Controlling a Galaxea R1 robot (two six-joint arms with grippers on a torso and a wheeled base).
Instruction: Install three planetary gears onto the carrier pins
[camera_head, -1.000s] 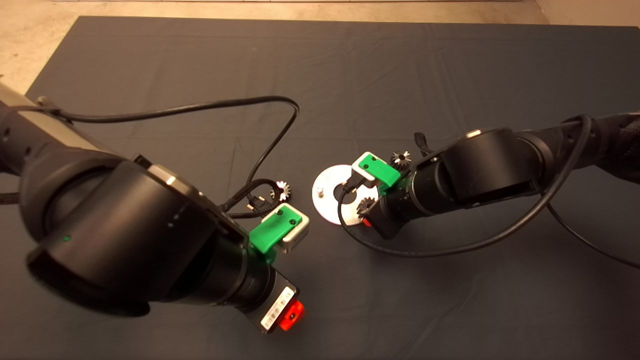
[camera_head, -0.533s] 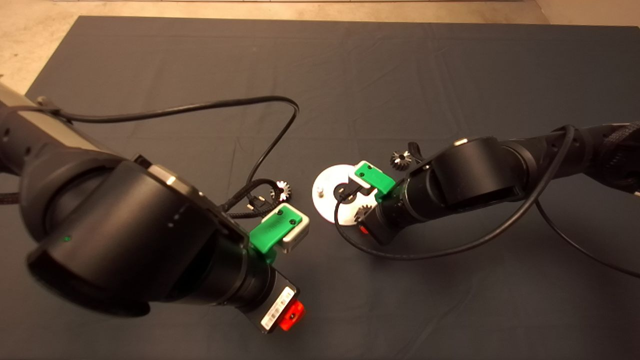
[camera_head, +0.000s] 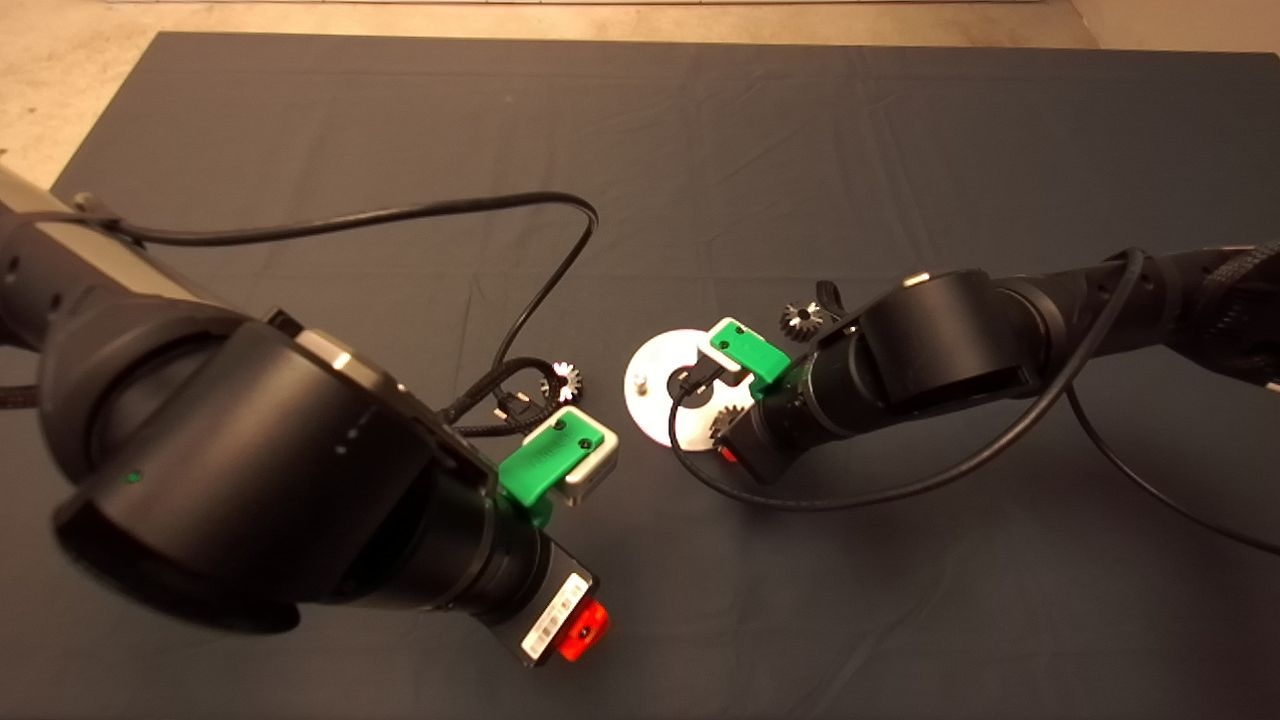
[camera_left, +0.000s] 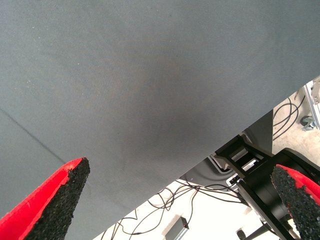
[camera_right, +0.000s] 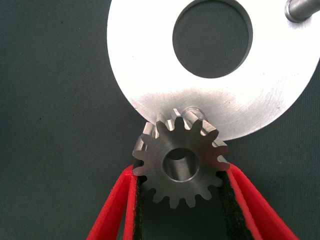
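Note:
My right gripper (camera_right: 180, 200) is shut on a planetary gear (camera_right: 181, 159) and holds it over the near rim of the silver carrier disc (camera_right: 150, 75). One carrier pin (camera_right: 194, 112) pokes out just beyond the gear's teeth; another pin (camera_right: 300, 10) shows at the disc's far side. In the head view the right gripper (camera_head: 728, 440) sits at the disc (camera_head: 655, 370), with one pin (camera_head: 640, 381) showing. A second gear (camera_head: 800, 318) lies on the mat behind the right arm, a third gear (camera_head: 566, 379) left of the disc. My left gripper (camera_head: 583, 632) is open, parked low over bare mat.
Black cables (camera_head: 520, 300) loop over the mat from the left arm towards the third gear. The right arm's cable (camera_head: 900, 490) hangs in front of the disc. The left wrist view shows the mat's edge (camera_left: 220, 150) and floor cables beyond.
My right gripper has moved down with the gear, closer over the disc's rim. The left arm has not moved.

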